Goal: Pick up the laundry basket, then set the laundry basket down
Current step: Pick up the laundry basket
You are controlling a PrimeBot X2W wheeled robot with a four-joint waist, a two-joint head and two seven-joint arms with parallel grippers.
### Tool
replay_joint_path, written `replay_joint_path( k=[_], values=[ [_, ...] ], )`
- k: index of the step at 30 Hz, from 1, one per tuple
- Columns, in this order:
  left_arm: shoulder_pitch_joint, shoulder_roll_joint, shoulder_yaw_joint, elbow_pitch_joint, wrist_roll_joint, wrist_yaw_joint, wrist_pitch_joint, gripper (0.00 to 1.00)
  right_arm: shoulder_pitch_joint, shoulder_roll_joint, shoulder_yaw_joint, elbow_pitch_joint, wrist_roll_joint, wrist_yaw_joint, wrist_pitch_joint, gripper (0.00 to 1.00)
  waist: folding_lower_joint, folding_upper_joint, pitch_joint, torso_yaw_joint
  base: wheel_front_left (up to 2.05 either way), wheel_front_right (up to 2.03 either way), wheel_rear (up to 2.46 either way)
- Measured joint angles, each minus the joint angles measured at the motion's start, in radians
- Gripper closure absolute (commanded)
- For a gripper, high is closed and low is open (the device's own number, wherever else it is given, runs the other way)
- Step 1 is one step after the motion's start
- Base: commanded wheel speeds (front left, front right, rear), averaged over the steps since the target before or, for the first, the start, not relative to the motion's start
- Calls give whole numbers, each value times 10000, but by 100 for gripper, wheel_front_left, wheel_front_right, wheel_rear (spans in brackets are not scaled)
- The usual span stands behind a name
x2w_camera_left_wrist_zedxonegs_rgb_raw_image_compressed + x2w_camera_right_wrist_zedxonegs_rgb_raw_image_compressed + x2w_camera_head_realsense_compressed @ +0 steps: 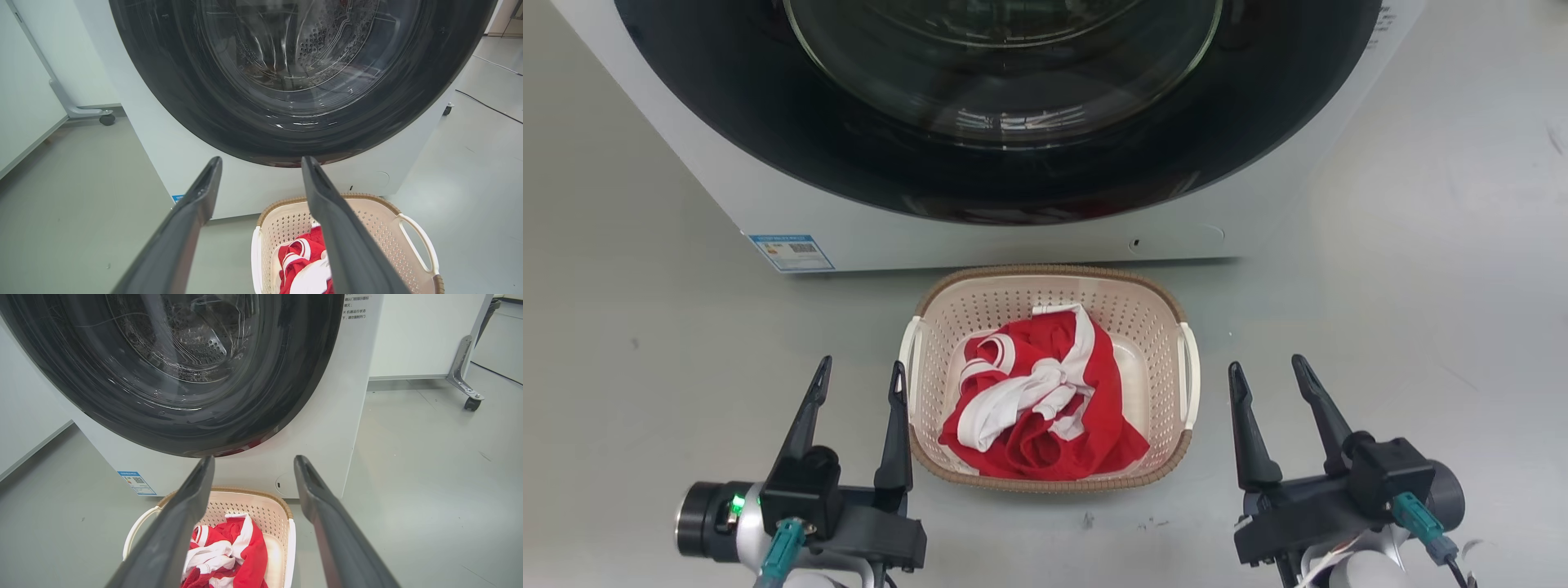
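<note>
The laundry basket [1129,314] sits on the floor at the washing machine's [849,220] 6 o'clock, with a red-and-white garment [1045,408] inside. The left gripper [862,363] hangs at its 9 o'clock and the right gripper [1266,362] at 3, both spread wide and empty. The blue sticker's [792,252] print is too small to read

Lab w/ washer [1013,175], wheeled partitions [408,339]

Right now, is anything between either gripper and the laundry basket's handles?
Nothing visible: the open left gripper and right gripper flank the laundry basket, only bare floor before each white handle.
</note>
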Motion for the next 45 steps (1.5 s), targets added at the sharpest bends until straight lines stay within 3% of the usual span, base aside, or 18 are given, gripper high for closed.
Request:
replay_joint_path(
  k=[30,45],
  values=[
    [-4421,-19,324,3020,6,-272,619,0,-4624,-35,-665,2830,-96,151,-40,0,0,1,4608,-13,0,0,0],
    [-5541,-102,332,4821,-205,-433,485,0,-5508,-44,-736,4569,-56,151,-40,0,-1,0,5951,274,0,0,0]
  ],
)
